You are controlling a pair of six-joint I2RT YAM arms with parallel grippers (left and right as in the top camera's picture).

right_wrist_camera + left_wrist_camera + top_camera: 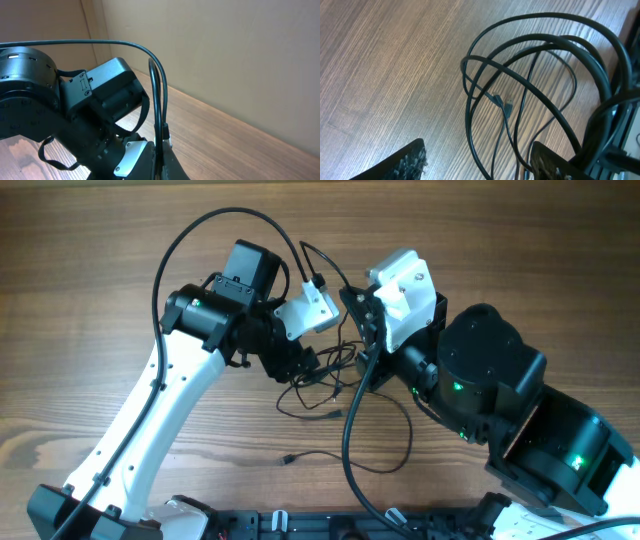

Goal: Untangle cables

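Note:
The cables [330, 385] are thin dark cords hanging in a loose tangle above the wooden table between the two arms. One strand runs to a small plug [288, 459] nearer the front. My left gripper [303, 366] hangs over the tangle. In the left wrist view its fingers [480, 167] are open, with several cable loops [520, 85] and two tiny plugs [502, 103] between and beyond them. My right gripper [352, 305] is raised above the table. In the right wrist view its fingers [162, 152] are shut on a thin cable [159, 90] that rises from them, with a plug [165, 133] at the fingertips.
The left arm's thicker black cable [200, 230] arcs over the table's back left. The left arm's wrist [100, 100] fills the left of the right wrist view, close to my right gripper. Bare wooden table [90, 300] lies to the left and behind.

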